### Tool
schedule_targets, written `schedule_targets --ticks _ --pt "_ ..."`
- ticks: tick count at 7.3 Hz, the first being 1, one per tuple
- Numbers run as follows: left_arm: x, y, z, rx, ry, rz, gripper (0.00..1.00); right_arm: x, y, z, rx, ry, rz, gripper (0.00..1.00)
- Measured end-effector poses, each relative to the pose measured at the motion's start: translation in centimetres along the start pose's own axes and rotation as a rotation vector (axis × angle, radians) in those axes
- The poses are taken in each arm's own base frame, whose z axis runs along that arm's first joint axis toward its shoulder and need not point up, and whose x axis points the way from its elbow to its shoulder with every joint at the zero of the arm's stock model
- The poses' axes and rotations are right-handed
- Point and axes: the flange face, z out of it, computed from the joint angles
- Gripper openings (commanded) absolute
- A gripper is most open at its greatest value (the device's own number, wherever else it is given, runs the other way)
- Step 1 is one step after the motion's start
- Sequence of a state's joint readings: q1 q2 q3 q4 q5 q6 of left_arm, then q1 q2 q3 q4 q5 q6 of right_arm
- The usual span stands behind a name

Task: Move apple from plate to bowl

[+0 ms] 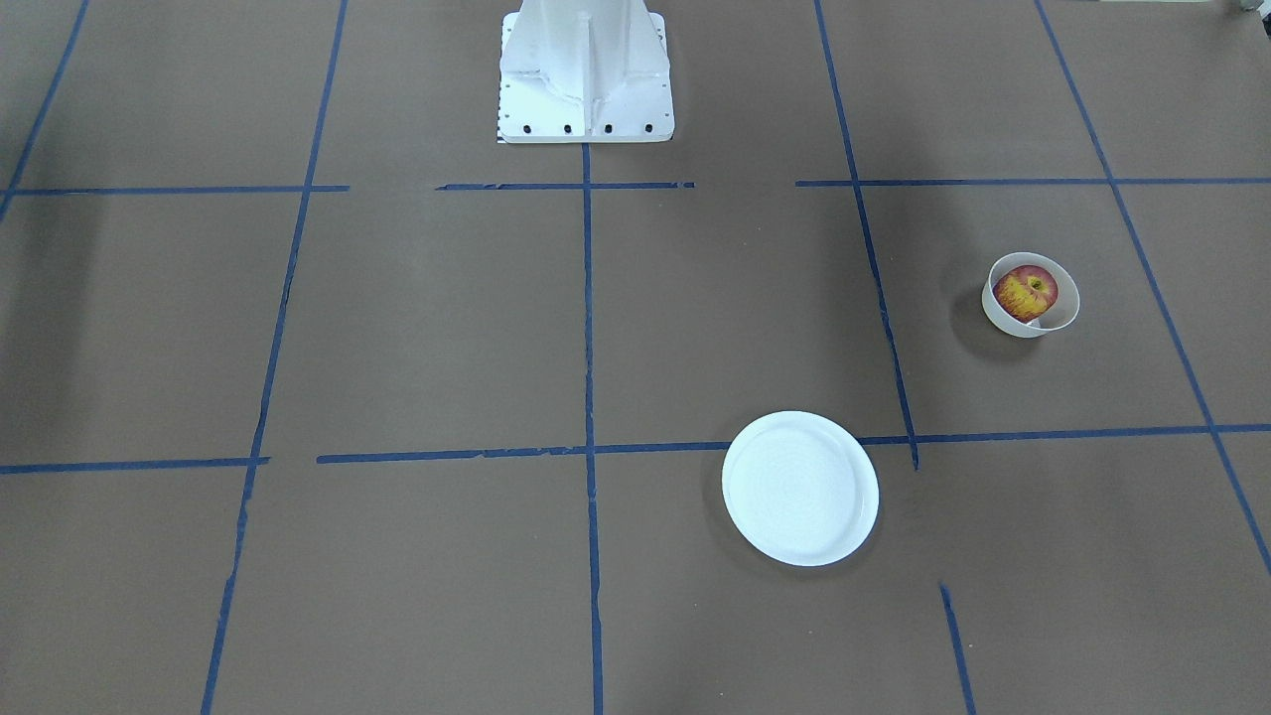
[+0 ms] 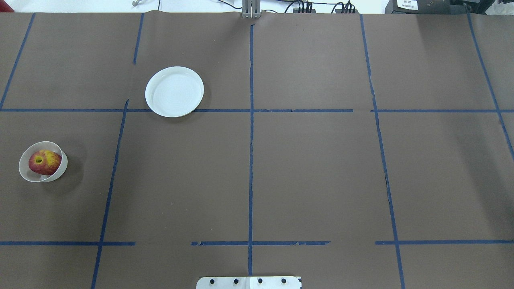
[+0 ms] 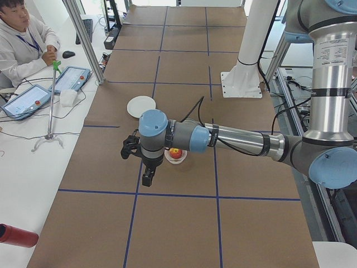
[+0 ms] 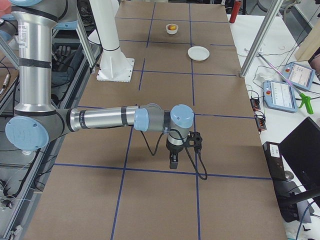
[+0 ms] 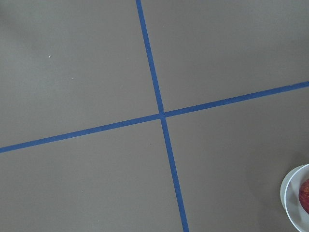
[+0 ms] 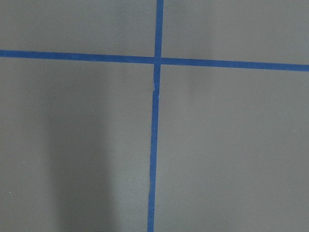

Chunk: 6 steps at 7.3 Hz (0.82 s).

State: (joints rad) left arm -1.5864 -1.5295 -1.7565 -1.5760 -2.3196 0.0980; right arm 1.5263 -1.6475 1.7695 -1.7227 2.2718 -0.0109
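Observation:
The red and yellow apple point(image 1: 1025, 291) lies inside the small cream-white bowl point(image 1: 1003, 320). In the overhead view the bowl point(image 2: 24, 174) with the apple point(image 2: 44, 161) is at the far left. The flat white plate point(image 1: 799, 489) is empty; overhead it point(image 2: 174, 91) lies to the right of the bowl. In the exterior left view my left gripper point(image 3: 146, 180) hangs high beside the bowl point(image 3: 177, 160). In the exterior right view my right gripper point(image 4: 173, 162) hangs high over bare table. I cannot tell if either is open or shut. The left wrist view catches the bowl's rim point(image 5: 289, 198).
The white robot pedestal point(image 1: 584, 74) stands at the table's robot-side edge. Blue tape lines point(image 2: 251, 140) cross the brown table cover. An operator point(image 3: 22, 47) sits at a side desk with control tablets point(image 3: 70, 78). A red bottle point(image 3: 17, 235) lies off the table.

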Motion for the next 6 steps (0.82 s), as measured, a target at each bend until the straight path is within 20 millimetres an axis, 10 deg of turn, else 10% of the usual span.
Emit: schedule_targets --ticks 6 --pt "-3.4 0.8 1.9 -0.059 0.043 -0.02 1.0 0.0 0.0 0.0 0.0 0.0 0.0 1.0"
